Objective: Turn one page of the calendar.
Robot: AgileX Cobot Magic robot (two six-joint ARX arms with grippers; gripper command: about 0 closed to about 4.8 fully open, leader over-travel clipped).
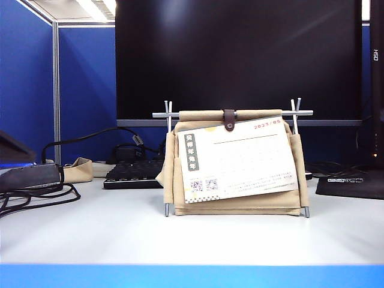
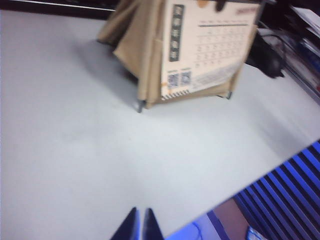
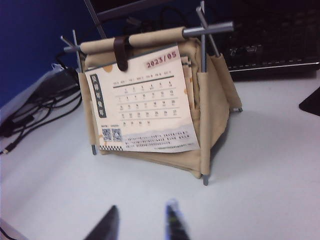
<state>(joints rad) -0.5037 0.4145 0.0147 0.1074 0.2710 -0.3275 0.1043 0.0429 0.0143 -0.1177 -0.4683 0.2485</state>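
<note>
The calendar [image 1: 235,162] stands on the white desk [image 1: 180,237], in front of the black monitor [image 1: 240,57] and near the middle of the exterior view. It is a beige canvas body slung on a thin silver rod frame, with a small brown leather snap strap [image 1: 228,119] over the top rod. The page [image 1: 237,161] sits at the front of the calendar, a white card with red "2023/05" at its upper corner, a dark vertical label strip and 2 QR codes near its lower corner. The card hangs slightly tilted, its upper edge tucked under the strap. In the right wrist view more cards show stacked just behind it.

A black keyboard [image 1: 133,174] lies behind the calendar beside its left leg as the exterior view shows it, and black cables [image 1: 36,195] trail across the desk farther out on that side.

Only the left arm shows in the exterior view, at its far left edge. The left gripper [image 2: 140,225] appears also in its own wrist view, fingertips pressed together with nothing between them, hanging over bare desk well apart from the calendar [image 2: 185,50] and the page [image 2: 207,50]. The right gripper [image 3: 141,225] hangs in front of the calendar [image 3: 155,100], facing the page [image 3: 142,107], its 2 fingers parted with a clear gap, holding nothing and touching nothing.
</note>
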